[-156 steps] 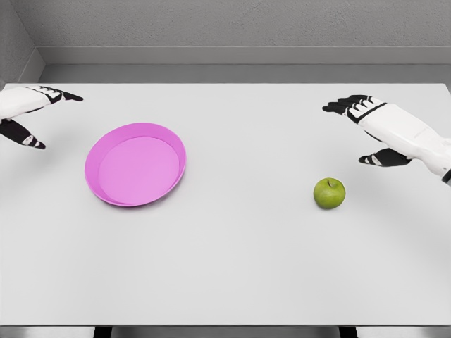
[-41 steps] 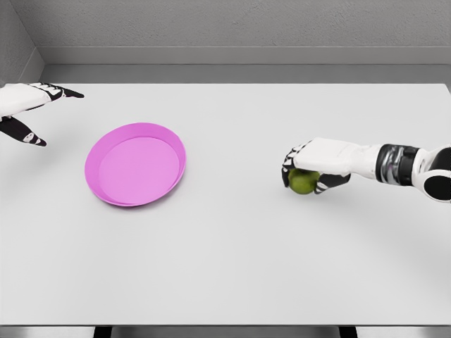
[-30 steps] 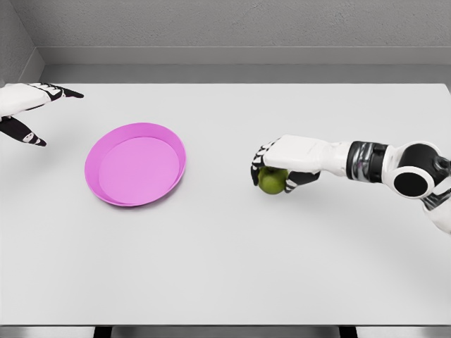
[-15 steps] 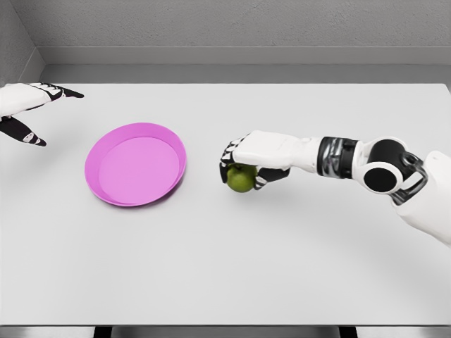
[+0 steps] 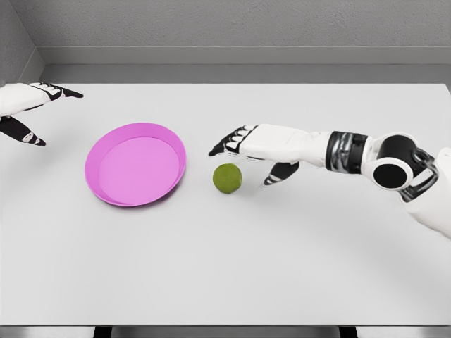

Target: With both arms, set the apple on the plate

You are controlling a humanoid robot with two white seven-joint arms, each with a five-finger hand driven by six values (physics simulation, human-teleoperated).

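— Near the middle of the frame, what sits on the white table (image 5: 232, 267)?
— A green apple (image 5: 227, 178), resting on the tabletop just right of the pink plate (image 5: 135, 164) — close to its rim, not touching. Nothing lies between them.
— And the right hand (image 5: 252, 146)?
— Above and just right of the apple, palm down, fingers spread, thumb hanging low — gripping nothing.
— The left hand (image 5: 25, 113)?
— Far left edge, upper part of the frame, fingers extended, empty, well apart from the plate.
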